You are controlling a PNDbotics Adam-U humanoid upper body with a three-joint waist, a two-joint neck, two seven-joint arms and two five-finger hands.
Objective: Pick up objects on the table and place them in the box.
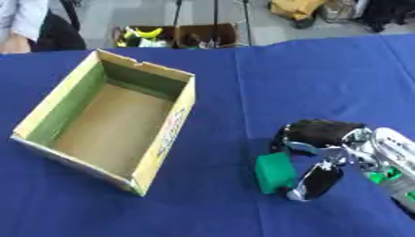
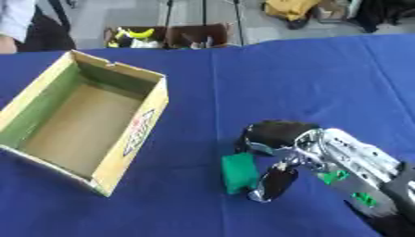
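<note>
A small green block point(image 1: 275, 172) is at the blue table, right of the cardboard box point(image 1: 166, 139). The box stands open at the left with nothing showing on its brown floor. My right hand point(image 1: 323, 139) reaches in from the lower right and is open just right of the block, not gripping it. The hand is low over the cloth; whether the block is lifted I cannot tell. My left hand shows in neither view.
The blue cloth point(image 1: 308, 78) covers the whole table, with open room behind and in front of the hand. Beyond the far edge stand cardboard boxes point(image 1: 174, 36) of small items on the floor. A person sits at the far left corner.
</note>
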